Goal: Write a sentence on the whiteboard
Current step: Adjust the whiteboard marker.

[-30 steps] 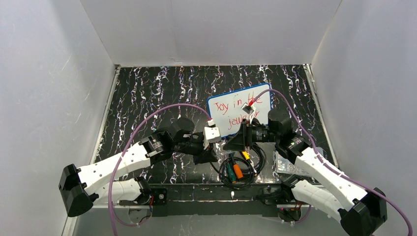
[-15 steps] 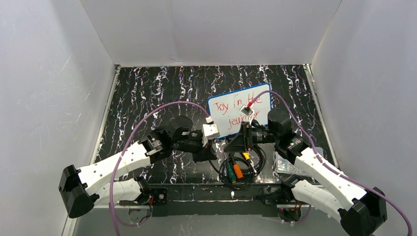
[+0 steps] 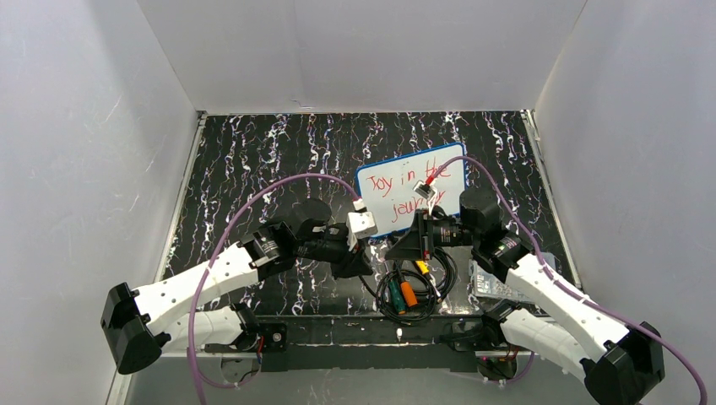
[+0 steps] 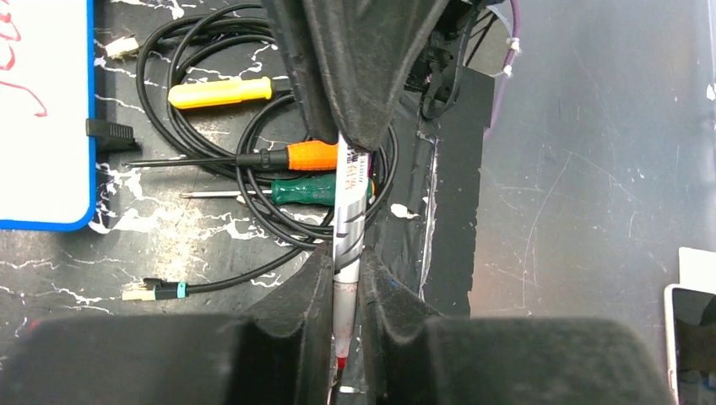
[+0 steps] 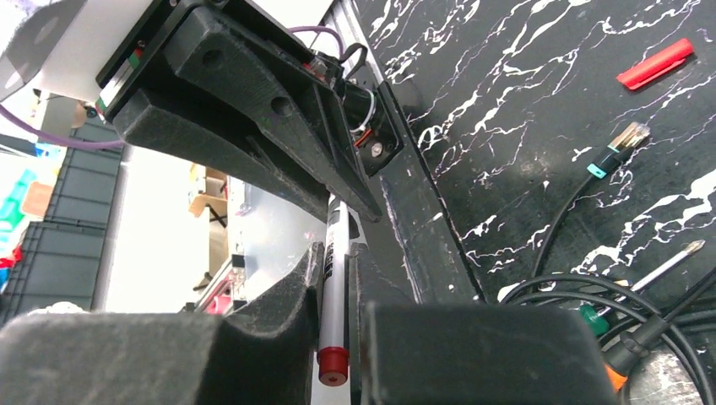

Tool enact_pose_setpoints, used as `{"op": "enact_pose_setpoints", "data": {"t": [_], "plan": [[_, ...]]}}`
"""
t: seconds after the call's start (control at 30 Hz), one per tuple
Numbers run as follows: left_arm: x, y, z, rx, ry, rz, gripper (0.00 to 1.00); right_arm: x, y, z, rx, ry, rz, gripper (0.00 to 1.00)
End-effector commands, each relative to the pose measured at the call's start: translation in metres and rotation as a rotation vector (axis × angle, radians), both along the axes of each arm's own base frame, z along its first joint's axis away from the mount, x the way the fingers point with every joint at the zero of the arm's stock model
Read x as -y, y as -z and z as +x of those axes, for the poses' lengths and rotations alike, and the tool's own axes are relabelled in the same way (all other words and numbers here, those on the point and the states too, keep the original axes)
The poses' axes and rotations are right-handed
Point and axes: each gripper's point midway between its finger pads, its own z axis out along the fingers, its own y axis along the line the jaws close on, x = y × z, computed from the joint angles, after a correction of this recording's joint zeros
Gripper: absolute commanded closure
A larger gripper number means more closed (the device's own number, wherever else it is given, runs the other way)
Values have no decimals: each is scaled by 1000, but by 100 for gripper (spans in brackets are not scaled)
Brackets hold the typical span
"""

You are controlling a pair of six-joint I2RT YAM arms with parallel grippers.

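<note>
Between both sets of fingers: marker point(image 4: 350, 211), held off tabletop point(image 3: 253, 152) above cable coil point(image 4: 253, 135) and orange screwdriver point(image 4: 312, 154). Left fingers point(image 4: 306, 287) narrow, but opening, letting go of one stretch of barrel. Right fingers point(image 5: 297, 291) narrow too, pinching other stretch. Looks like hand-over: right gripped before left began letting go so pen cannot drop. Whiteboard point(image 3: 376, 215) flat on tabletop just beyond fingers, sentence point(image 3: 405, 184) in red, two lines; writing seems done. Red cap point(image 5: 654, 63) loose, well apart from right fingers; recapping likely next.
</note>
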Motion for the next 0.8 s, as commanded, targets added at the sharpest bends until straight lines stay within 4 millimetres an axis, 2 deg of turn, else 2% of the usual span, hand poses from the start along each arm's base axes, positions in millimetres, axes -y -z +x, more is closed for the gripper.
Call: {"op": "enact_pose_setpoints", "data": {"t": [0.0,0.03,0.07,0.1,0.17,0.23,0.4,0.5,0.63,0.77], "plan": [[-1,-10,13,-1,-96,-27,68,4,-2,16,93,88,-37,99],[-3,-10,16,-4,-131,-30,49,6,0,23,111,127,-62,99],[-5,-10,21,-7,-177,-27,34,10,3,31,134,175,-96,99],[-9,-8,27,-10,-230,-21,24,14,8,40,160,221,-139,99],[-18,-3,40,-19,-356,-4,14,26,16,58,203,321,-228,99],[-29,8,53,-45,-488,28,10,38,20,71,249,393,-293,99],[-58,54,85,-109,-766,204,9,56,8,90,373,515,-326,99],[-71,79,100,-137,-866,287,15,75,-4,101,452,632,-348,99],[-77,108,116,-171,-913,401,25,92,-18,104,528,714,-339,99],[-74,127,126,-193,-926,490,25,97,-19,100,538,736,-315,99]]}}
